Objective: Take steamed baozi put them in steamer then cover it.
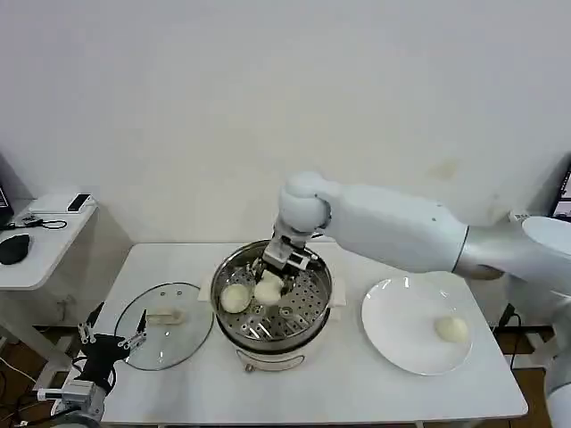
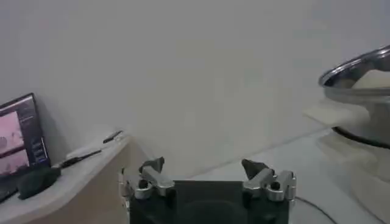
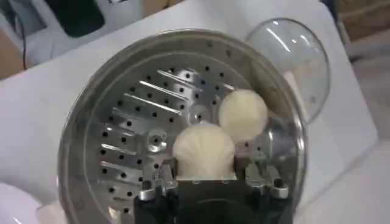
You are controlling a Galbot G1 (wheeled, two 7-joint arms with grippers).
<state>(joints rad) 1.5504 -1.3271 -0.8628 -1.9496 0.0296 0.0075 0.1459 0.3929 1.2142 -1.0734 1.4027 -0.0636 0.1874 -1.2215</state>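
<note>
The steamer [image 1: 319, 305] stands mid-table, its perforated tray [image 3: 131, 122] showing. One steamed baozi [image 1: 235, 298] rests on the tray [image 3: 242, 114]. My right gripper [image 1: 273, 275] reaches down into the pot, shut on a second baozi [image 3: 204, 152] held just above the tray [image 1: 268, 289]. A third baozi [image 1: 451, 328] lies on the white plate [image 1: 397, 308] to the right. The glass cover [image 1: 165, 339] lies flat left of the steamer, cream handle up [image 3: 298, 55]. My left gripper [image 1: 111, 340] is parked open at the table's front left corner [image 2: 204, 167].
A side desk [image 1: 40, 245] with a mouse and small devices stands to the left. From the left wrist, the steamer's rim [image 2: 359, 67] and white side handle [image 2: 335, 112] show off to one side. A white wall backs the table.
</note>
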